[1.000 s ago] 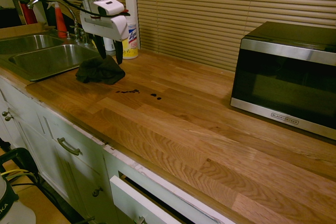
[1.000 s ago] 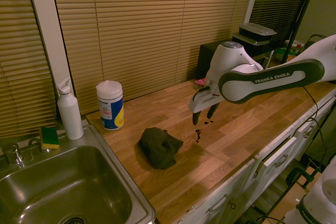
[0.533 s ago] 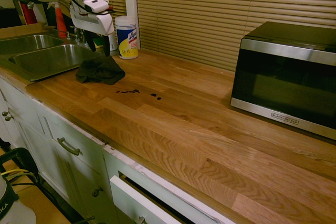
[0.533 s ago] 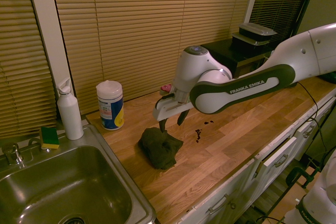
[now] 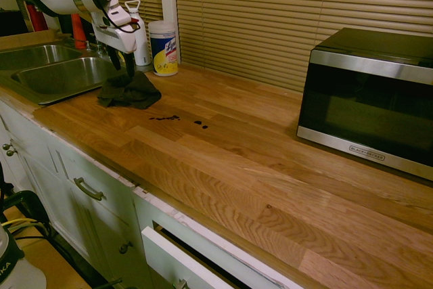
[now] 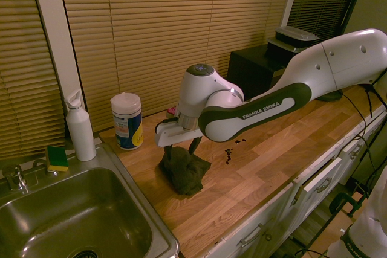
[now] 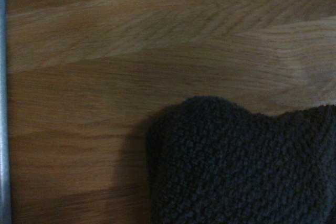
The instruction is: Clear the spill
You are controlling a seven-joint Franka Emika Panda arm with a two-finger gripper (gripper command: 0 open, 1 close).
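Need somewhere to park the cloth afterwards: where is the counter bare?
Bare: the wood between the spill and the microwave, and the front strip. Crowded: by the sink, around the cloth, wipes tub and gripper.

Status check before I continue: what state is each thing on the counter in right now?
gripper: open, pointing down over the cloth
cloth: crumpled on the counter, not lifted
spill: unwiped, dark drops and a streak on the wood
wipes canister: upright, lid closed
drawer: slightly open
microwave: door shut

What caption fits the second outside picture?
Open gripper poised over the dark cloth, spill unwiped on the wooden counter.
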